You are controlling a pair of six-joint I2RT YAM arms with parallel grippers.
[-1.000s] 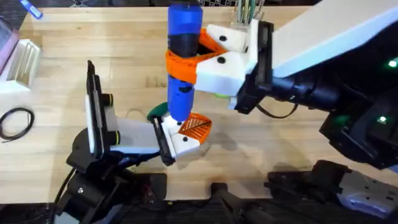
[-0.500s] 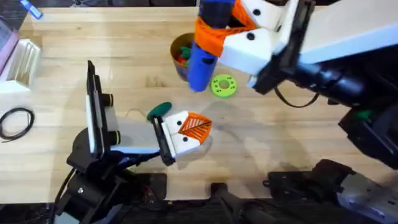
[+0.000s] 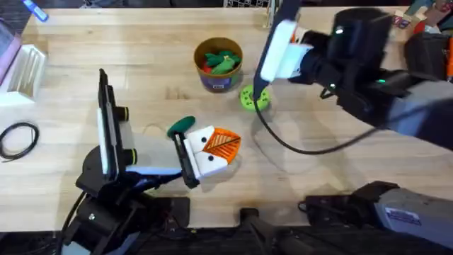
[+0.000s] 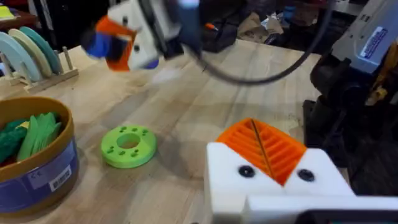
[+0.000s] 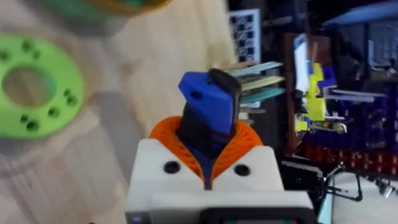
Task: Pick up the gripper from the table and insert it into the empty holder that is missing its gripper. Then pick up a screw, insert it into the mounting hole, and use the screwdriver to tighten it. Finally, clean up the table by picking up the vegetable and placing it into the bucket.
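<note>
A wooden surface (image 3: 141,64) seen from overhead, with two robot arms. The right arm reaches in from the 3 o'clock side, and its right gripper (image 5: 208,171) sits raised above the far middle of the surface. Its white fingers with orange pads are clamped on the blue screwdriver (image 5: 208,115), as its wrist camera shows.

The left gripper (image 3: 190,157) rests low at about 6 o'clock. Its fingers are closed on each other, each a white holder (image 3: 209,163) with an orange ribbed gripper (image 3: 224,144) seated in it.

Judging from this, the screw-tightening step looks about finished, with the screwdriver carried clear of the holder. The next move likely calls for setting the screwdriver down on a bare patch of surface, then turning to the clean-up.

The bucket (image 3: 219,83) stands at 12 o'clock from the holder, near the far edge, with green and red toy produce inside. A lime-green disc (image 3: 254,98) lies just beside it at its 4 o'clock, beneath the right gripper.

The dark green vegetable (image 3: 181,126) lies on the surface at 11 o'clock from the holder, just beside the left gripper and well apart from the right one.
</note>
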